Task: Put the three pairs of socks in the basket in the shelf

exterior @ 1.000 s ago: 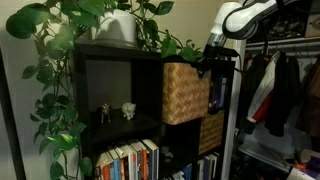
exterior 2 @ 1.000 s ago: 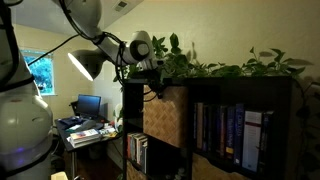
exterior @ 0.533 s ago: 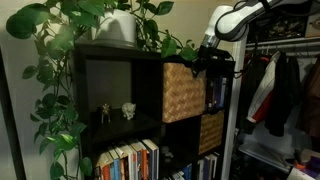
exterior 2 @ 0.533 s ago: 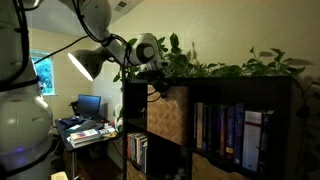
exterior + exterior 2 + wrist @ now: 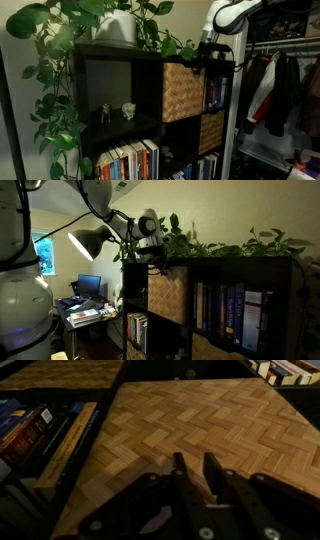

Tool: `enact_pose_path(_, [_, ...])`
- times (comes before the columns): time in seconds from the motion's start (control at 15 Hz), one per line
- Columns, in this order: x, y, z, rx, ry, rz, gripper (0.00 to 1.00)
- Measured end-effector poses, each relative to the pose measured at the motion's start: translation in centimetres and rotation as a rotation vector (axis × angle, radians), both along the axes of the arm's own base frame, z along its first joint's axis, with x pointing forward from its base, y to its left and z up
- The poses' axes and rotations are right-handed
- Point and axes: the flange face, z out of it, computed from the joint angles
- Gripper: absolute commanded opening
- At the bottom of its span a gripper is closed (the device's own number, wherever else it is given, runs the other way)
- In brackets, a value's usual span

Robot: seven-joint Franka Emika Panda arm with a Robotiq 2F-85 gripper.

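The jaws stand nearly shut, with only a slim gap between them and nothing to be seen in it. In the wrist view the gripper [image 5: 196, 460] hangs just above the tan herringbone weave of the basket [image 5: 200, 410], with rows of books [image 5: 30, 430] dark beside it. In both exterior views the gripper [image 5: 207, 55] [image 5: 155, 260] sits at the upper front edge of the basket [image 5: 185, 92] [image 5: 165, 295], which fills an upper compartment of the black shelf [image 5: 115, 90] [image 5: 240, 270] and seems to jut a little forward of it. A smaller, darker basket [image 5: 211, 130] sits in the compartment below the books, and a leafy plant [image 5: 60, 60] trails over the top. No socks show in any view, so the step in hand looks like work at the basket itself, not carrying. Next the arm likely needs to back clear of the shelf and go for a pair of socks, taking care not to catch the rim or the plant.
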Motion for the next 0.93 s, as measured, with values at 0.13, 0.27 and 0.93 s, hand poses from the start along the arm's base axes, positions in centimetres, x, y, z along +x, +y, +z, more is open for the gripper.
enact_pose_path(0.13, [-0.5, -0.1, 1.2, -0.024, 0.037, 0.014, 0.69])
enact_pose_path(0.27, [-1.0, 0.0, 2.5, -0.043, 0.077, 0.041, 0.83])
enact_pose_path(0.93, [-2.5, 0.3, 6.2, -0.112, 0.164, 0.161, 1.0])
